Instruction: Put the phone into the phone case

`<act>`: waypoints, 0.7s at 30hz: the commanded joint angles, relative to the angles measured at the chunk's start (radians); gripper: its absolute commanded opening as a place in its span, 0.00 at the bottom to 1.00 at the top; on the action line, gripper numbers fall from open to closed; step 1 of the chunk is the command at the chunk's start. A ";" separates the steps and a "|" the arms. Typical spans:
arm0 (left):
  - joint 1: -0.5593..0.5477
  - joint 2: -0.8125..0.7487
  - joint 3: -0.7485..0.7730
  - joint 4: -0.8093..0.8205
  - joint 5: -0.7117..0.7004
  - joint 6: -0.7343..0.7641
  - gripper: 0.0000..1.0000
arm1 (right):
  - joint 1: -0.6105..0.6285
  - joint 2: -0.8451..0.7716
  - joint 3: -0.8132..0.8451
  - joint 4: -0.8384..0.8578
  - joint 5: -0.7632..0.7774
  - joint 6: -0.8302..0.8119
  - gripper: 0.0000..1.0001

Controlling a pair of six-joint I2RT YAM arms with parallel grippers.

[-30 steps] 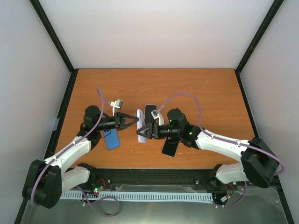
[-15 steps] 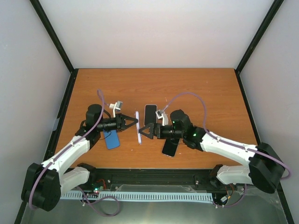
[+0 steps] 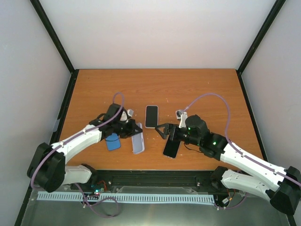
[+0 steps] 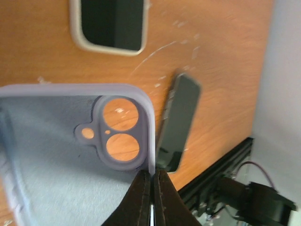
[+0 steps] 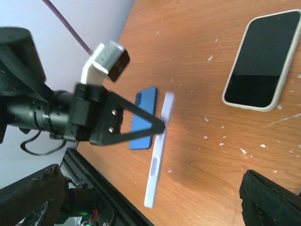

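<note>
1. Orange wood-grain tabletop [image 3: 197, 89], flecked with white scuffs. Pale walls on three sides, black frame posts at the corners, black rail along the near edge.
2. Left tool [image 3: 139, 129] pinched together on the rim of the lavender phone case [image 3: 138, 143], beside its camera cut-out. Bare tabletop visible through the cut-out.
3. Right tool [image 3: 161, 131] spread wide, gripping nothing, just right of the case.
4. Dark uncased phone [image 3: 171, 148] on the tabletop near the right tool, its far end covered by that arm.
5. Cream-cased phone [image 3: 151, 116] face up, beyond both tools.
6. Blue phone-sized item [image 3: 113, 142] half hidden under the left arm. Phone or case: cannot tell.
7. Lavender case tilted.
</note>
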 commanded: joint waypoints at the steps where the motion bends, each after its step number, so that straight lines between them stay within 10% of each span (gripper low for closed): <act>1: -0.080 0.075 0.044 -0.108 -0.148 -0.022 0.00 | -0.012 -0.068 -0.014 -0.092 0.098 -0.027 1.00; 9: -0.145 0.187 0.075 -0.083 -0.156 -0.052 0.08 | -0.023 -0.122 -0.017 -0.133 0.125 -0.030 1.00; 21: -0.133 0.110 0.107 -0.224 -0.321 -0.053 0.87 | -0.027 -0.165 -0.006 -0.181 0.154 -0.030 1.00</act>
